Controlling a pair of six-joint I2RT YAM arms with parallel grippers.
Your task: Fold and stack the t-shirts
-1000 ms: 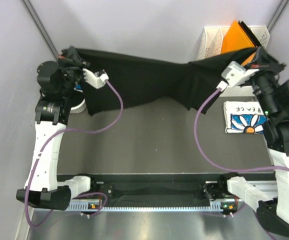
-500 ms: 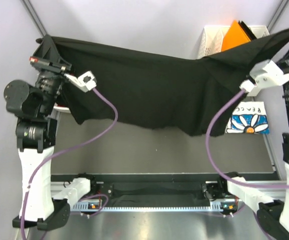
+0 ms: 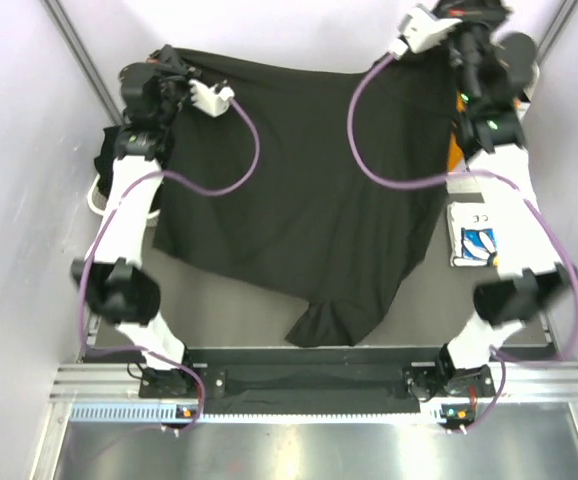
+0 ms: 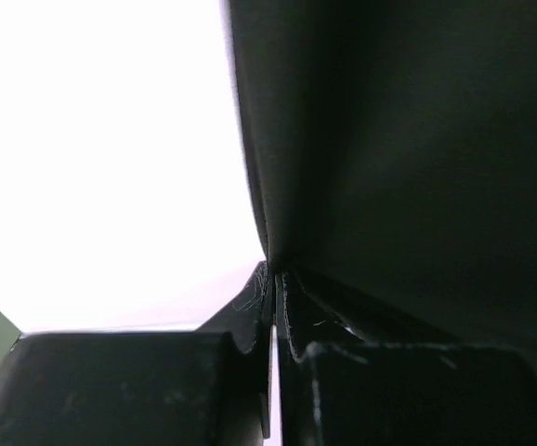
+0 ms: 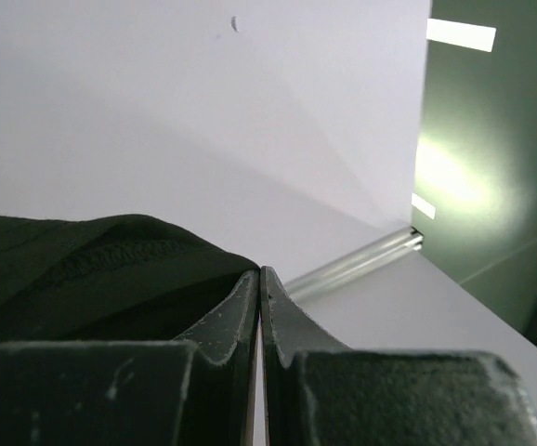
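Blk tee (image 3: 299,200) aloft; white tee (image 3: 472,245) half-hidden

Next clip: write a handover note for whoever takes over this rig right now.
Left gripper: shut on one upper corner of the soft black cotton t-shirt.
Right gripper: shut on the other upper corner.
The shirt hangs spread between them, its lower end bunched.
Folded white daisy-print t-shirt lies on the grey table, right side.
Done: white tee folded.
Left: lay the black one flat, fold it, stack it.
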